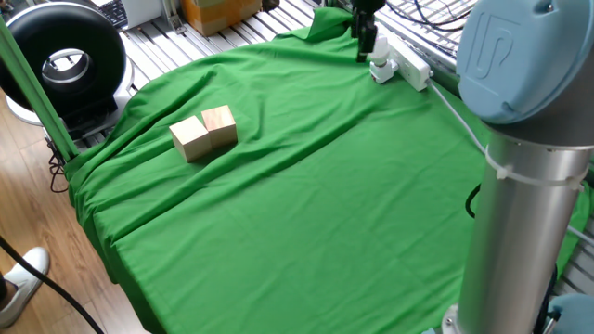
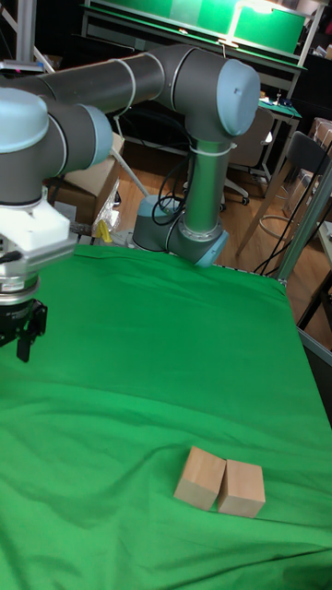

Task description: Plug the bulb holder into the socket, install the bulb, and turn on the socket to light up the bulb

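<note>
One big green cloth covers almost the whole table, wrinkled and hanging over the near and left edges. Looming at the right of the fixed view is the grey and blue arm, its column filling that side. At the far edge of the cloth lies the socket, a long white strip with a white cable trailing toward the near right. The bulb holder sits at the strip's left end, though whether the bulb is screwed into it I cannot tell. Left of centre, two wooden blocks stand touching each other. The gripper, dark and small, hangs just above the holder; its fingers are wide open and pinch nothing.
</note>
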### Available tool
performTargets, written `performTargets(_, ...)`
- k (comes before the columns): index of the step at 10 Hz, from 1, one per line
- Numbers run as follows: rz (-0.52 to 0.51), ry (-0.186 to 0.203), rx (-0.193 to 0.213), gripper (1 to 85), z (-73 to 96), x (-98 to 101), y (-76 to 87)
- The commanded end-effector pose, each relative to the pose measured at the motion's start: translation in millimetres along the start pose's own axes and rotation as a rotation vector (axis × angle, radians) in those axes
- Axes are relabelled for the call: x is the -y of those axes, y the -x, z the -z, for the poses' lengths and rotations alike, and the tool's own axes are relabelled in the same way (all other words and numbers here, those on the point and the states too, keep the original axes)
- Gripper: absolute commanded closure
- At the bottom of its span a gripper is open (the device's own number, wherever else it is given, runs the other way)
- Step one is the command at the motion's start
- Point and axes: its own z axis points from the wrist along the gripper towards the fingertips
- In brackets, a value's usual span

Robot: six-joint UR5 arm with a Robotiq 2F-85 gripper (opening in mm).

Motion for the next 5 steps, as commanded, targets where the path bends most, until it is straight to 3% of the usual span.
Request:
performTargets(1,0.160,-0.056,-0.029,9.7,7.7,-1.4,-11.0)
performTargets(2,0.173,-0.070,-0.029,9.7,9.1,-1.1,-11.5)
performTargets(4,0.240,-0.126,-0.070,12.0,8.3,19.9,-19.3)
performTargets(5,0.268,-0.129,-0.078,12.3,6.6,28.1,-19.0)
